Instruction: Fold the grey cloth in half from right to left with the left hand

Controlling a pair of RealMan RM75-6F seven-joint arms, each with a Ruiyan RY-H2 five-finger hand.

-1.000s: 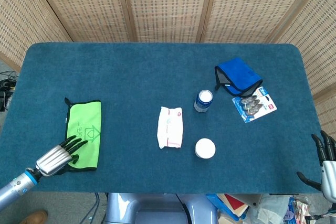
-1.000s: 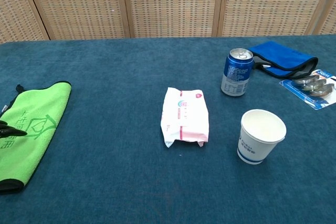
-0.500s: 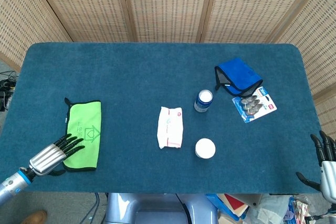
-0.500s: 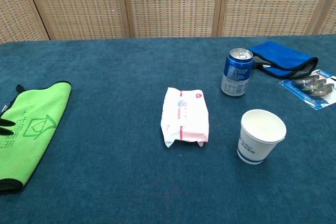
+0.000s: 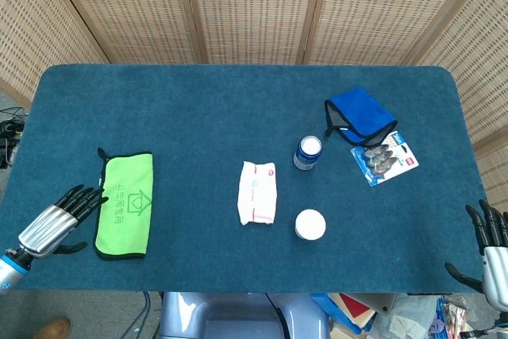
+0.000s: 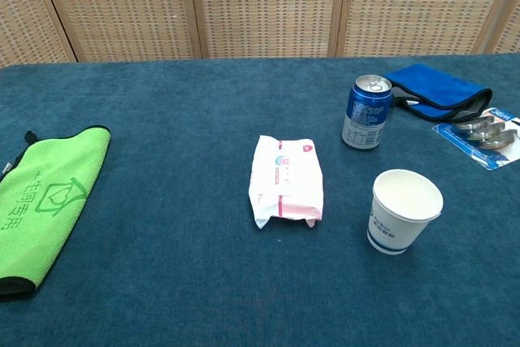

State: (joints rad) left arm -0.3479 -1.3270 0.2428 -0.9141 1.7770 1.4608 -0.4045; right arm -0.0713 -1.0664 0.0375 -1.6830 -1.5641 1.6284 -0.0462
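While the left hand [image 5: 54,222] sits at the near left edge of the table [image 5: 198,117], its dark fingers are spread apart and hold nothing; the fingertips reach toward the left border of the cloth and look to stop just beside it, though whether they touch it I cannot tell; the chest view does not show this hand at all. Just right of the hand lies the cloth [image 5: 125,205], bright green rather than grey, folded into a narrow strip with a dark trim, flat on the blue table, its long side running near to far and a printed mark facing up. Further right, near the middle, a white wipes packet [image 5: 257,192] lies flat; right of it a blue can [image 5: 308,152] stands upright, with a white paper cup [image 5: 310,225] nearer, apart from it. Beyond the can, far right, a blue cloth [image 5: 359,115] lies bunched, its near edge touching a blister pack [image 5: 385,159]. At the near right corner, off the table's edge, the right hand [image 5: 492,248] hangs with fingers apart and holds nothing.
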